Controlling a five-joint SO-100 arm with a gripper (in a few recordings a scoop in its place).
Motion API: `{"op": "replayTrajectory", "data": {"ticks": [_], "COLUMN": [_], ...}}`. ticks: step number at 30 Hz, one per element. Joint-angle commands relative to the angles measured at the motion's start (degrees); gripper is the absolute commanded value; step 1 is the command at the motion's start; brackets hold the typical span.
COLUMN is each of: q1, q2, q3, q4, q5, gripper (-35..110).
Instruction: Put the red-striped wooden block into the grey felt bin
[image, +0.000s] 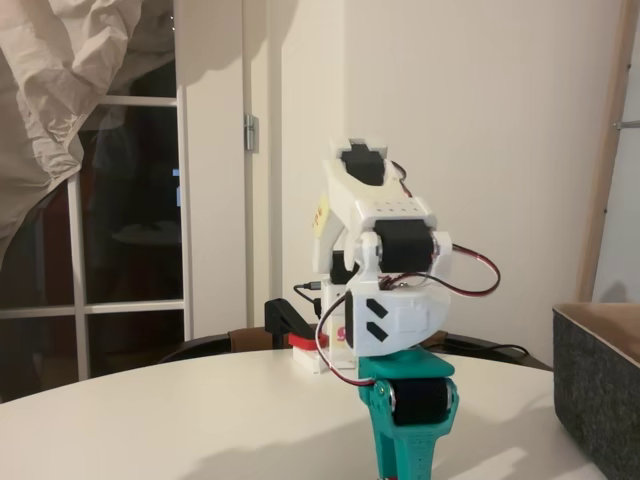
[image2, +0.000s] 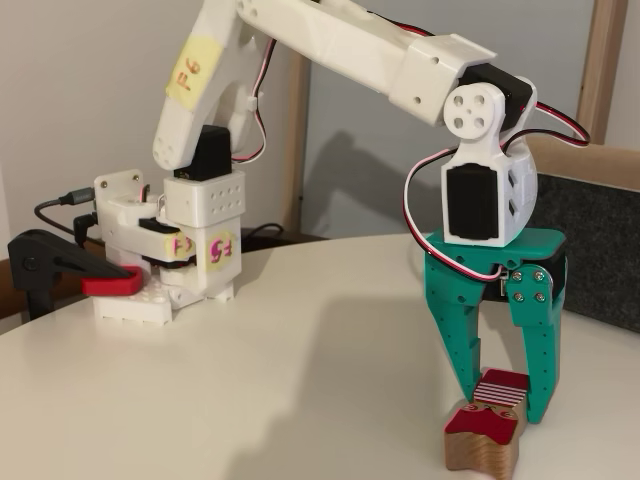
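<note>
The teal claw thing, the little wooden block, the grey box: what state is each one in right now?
gripper: open, pointing down, fingers either side of the block's upper piece; contact cannot be told.
red-striped wooden block: on the table, not lifted, striped piece on top.
grey felt bin: upright on the table, off to one side of the arm; contents hidden.
white arm: bent over, reaching down to the block.

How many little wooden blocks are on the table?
1: the red-striped wooden block lies on the white table at the front, between the fingers of the teal gripper. Others may sit hidden beyond the picture's edge.
</note>
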Motion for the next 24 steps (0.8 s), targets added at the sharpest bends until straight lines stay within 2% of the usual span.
{"op": "replayTrajectory", "data": {"ticks": [1,24], "q1": [2.0,5.2], "q2": [3.7,30.0], "q3": [-0.5,-0.4], "q4": [0.3,5.7], "q5": [1.6,0.7], "gripper": [2,1]}}
